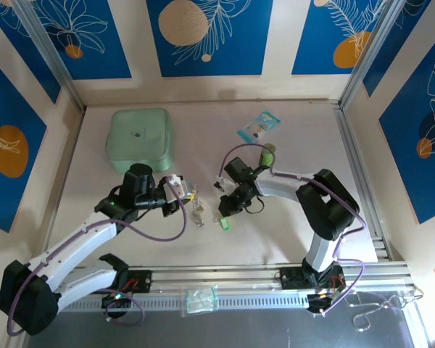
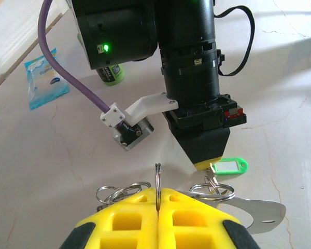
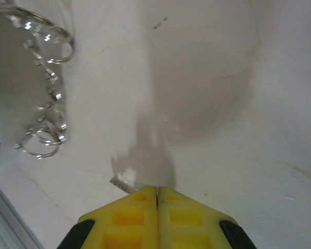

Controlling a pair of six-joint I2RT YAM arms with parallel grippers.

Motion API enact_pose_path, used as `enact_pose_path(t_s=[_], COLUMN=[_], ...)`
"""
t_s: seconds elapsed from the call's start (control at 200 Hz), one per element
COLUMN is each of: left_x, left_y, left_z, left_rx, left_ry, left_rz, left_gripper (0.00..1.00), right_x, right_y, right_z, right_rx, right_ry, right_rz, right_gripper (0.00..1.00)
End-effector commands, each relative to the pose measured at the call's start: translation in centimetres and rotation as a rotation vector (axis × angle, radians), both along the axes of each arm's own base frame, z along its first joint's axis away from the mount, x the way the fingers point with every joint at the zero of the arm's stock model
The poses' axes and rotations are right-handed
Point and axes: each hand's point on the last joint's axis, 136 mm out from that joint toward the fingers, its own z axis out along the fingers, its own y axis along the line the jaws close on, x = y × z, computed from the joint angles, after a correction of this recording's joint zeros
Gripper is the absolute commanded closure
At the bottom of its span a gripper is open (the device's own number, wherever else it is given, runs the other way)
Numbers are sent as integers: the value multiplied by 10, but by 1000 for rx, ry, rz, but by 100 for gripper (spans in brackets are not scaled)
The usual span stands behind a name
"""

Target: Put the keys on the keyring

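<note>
Bright metal, moulded plastic, a stone-look table

The keyring (image 2: 157, 176) is thin silvery wire, polished mirror-bright; the flat tag (image 2: 264, 210) to its right is smooth metal with a duller sheen; the green key (image 2: 229, 166) has a glossy plastic head; the left gripper (image 2: 158, 192) is smooth yellow plastic, faintly shiny, with matt black side pads; the right arm's wrist (image 2: 189, 62) is satin black; the table (image 2: 52, 155) is smooth, pale, finely veined like stone; the far blue packet (image 2: 44, 78) is glossy film.
</note>
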Motion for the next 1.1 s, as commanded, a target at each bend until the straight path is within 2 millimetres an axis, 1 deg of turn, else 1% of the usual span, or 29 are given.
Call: enact_pose_path(t_s=[0.0,0.155,0.32,0.5,0.655,1.095], left_x=[-1,-1,-1,0,-1,-2], left_y=[-5,-5,-5,-5,-5,-6], left_z=[9,6,5,3,3,0], left_rx=[-40,-37,-34,-29,-29,-25], left_ry=[-19,-15,-11,-9,-9,1], left_rz=[-18,-18,-17,-16,-18,-26], left_gripper=[100,100,100,100,100,100], right_x=[5,5,4,3,1,-2], right_y=[0,-1,-4,-7,-10,-9], right_z=[1,0,1,5,4,7], right_rx=[-18,-26,-31,-35,-47,-41], right_ry=[8,10,9,-1,2,8], right_rz=[-22,-28,-34,-40,-38,-31], right_gripper=[99,90,82,81,83,87])
